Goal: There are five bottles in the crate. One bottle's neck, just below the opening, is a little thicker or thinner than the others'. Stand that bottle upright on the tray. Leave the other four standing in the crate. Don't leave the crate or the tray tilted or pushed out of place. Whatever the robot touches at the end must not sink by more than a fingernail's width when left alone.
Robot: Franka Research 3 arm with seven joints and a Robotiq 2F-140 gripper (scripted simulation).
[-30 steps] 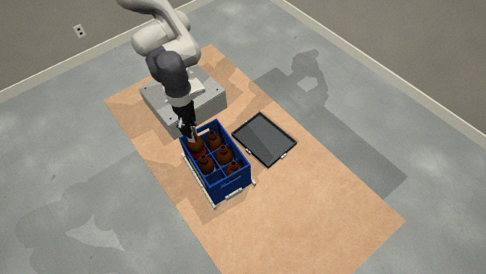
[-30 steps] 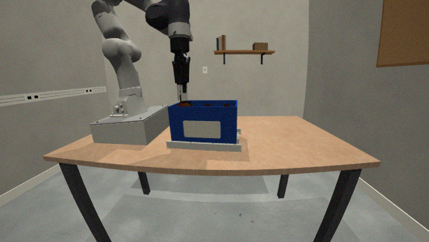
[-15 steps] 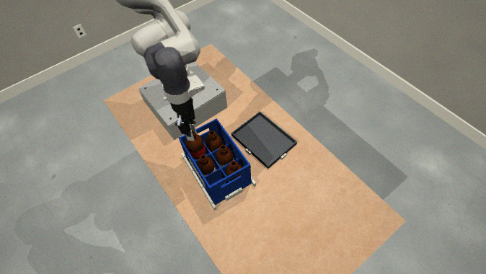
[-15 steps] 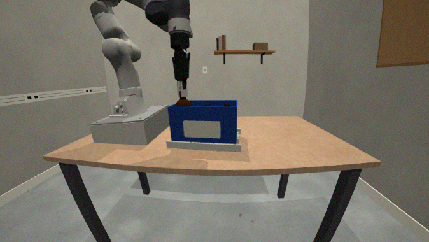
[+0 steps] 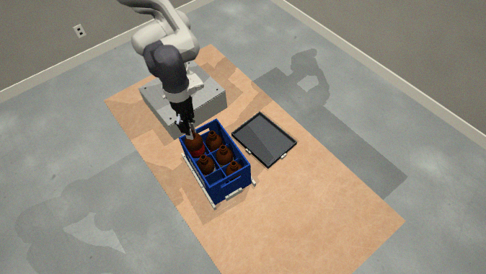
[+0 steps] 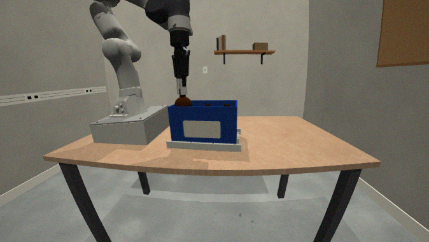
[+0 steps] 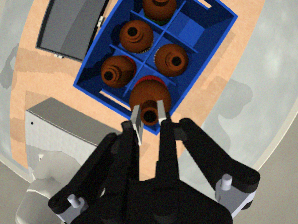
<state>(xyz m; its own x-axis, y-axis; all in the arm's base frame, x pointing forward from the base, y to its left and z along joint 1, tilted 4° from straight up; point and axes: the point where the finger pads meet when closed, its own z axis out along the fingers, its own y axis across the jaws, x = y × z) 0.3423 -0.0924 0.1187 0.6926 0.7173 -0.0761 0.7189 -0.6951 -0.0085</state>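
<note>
The gripper (image 5: pixel 190 136) (image 6: pixel 182 93) (image 7: pixel 150 111) is closed on the neck of the held bottle (image 5: pixel 195 144) (image 6: pixel 183 102) (image 7: pixel 152 94), whose shoulder stands above the crate rim; the lower body remains inside its cell. Clock directions below are from this bottle in the top view.

Nearest neighbours: second bottle (image 5: pixel 213 142) (image 7: pixel 118 71) at 3 o'clock, third bottle (image 5: pixel 206 165) (image 7: pixel 171 61) at 5 o'clock. Beyond, at 4 o'clock: fourth bottle (image 5: pixel 224 156) (image 7: pixel 136 37), then fifth bottle (image 5: pixel 233 168) (image 6: pixel 226 105) (image 7: pixel 160 7). All four are standing in cells. The crate (image 5: pixel 236 184) (image 6: pixel 229 127) (image 7: pixel 204 56) appears level.

Farthest, at 3 o'clock: the tray (image 5: pixel 264 140) (image 7: pixel 70 30), with no bottle on it.

Step in hand, as judged: extraction. Whether this is the odd neck cannot be confirmed. Next move calls for a straight lift until the base clears the rim, then travel towards 3 o'clock. Early sideways travel could drag the crate.

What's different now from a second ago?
The hand went up, pulling one brown bottle higher. It was gripped already, as far as I can see. The blue crate, tray and other bottles stayed put.
</note>
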